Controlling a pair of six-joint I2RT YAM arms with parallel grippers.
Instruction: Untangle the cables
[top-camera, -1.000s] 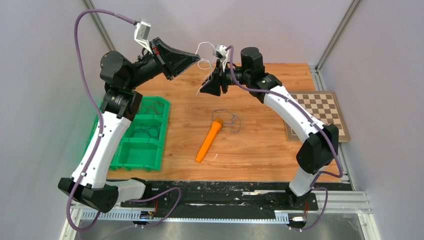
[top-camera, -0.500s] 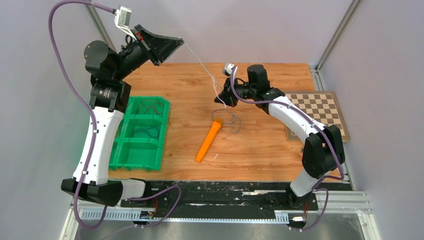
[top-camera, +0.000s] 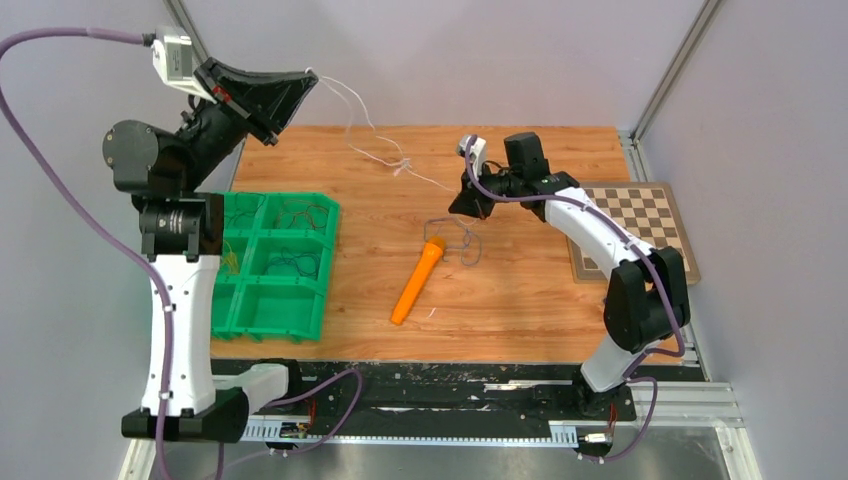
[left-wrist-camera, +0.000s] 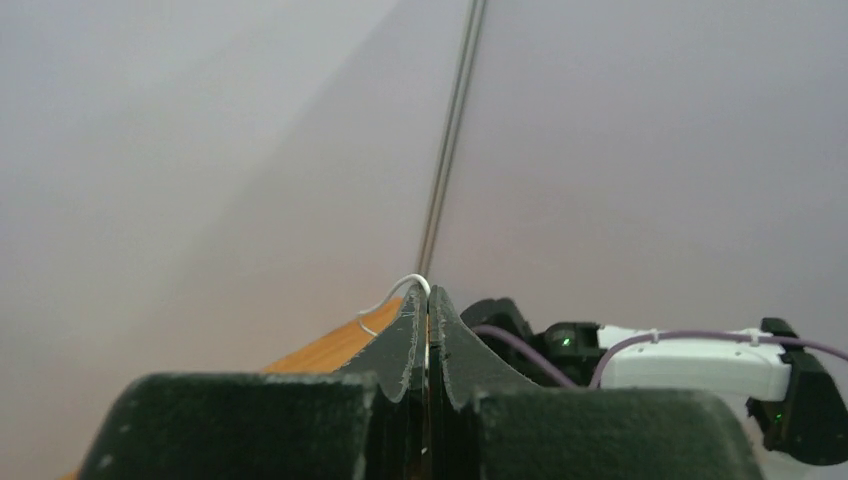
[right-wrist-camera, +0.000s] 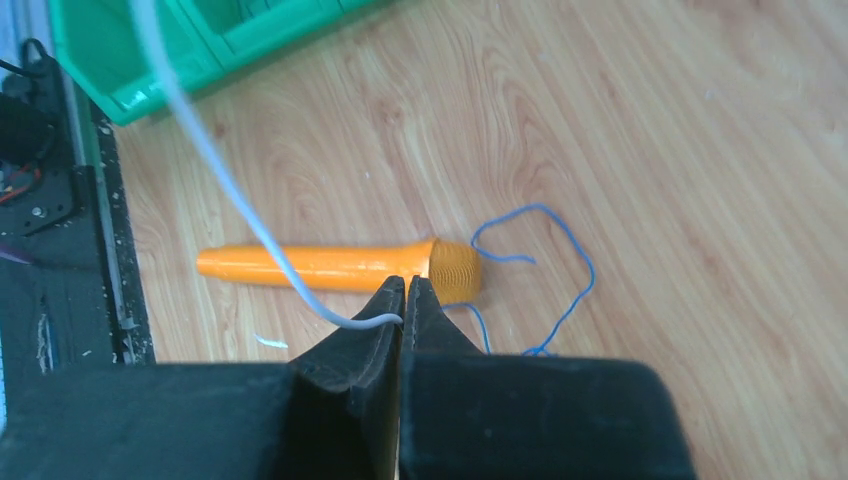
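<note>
The left pincer (left-wrist-camera: 428, 296) is pressing its jaws fully together on one end of the white cable (top-camera: 352, 108), whose tip is poking out as a little loop above the fingertips, and it is holding that end high over the far left part of the table (top-camera: 520, 290). The right pincer (right-wrist-camera: 405, 287) is likewise clamping tight on the other end of the same cable, hovering low above the table just beyond the head of the orange toy microphone. Between the two, the white cable is hanging in the air in a slack curve, and about midway a small snarl (top-camera: 401, 166) is showing where the strands are bunching, so this one is looking lifted clear of the rest but not yet straightened. Beneath the right pincer a blue cable (right-wrist-camera: 578, 262) is lying in loose loops on the table, right beside the microphone's head and apart from the white one, waiting to be dealt with. Further left, the green tray (top-camera: 272, 332) is holding thin dark cables (top-camera: 306, 213) in at least two of its compartments, which I am judging to be the ones already sorted. So the job is seeming well past halfway, with the white cable's snarl and the blue cable being what is left
</note>
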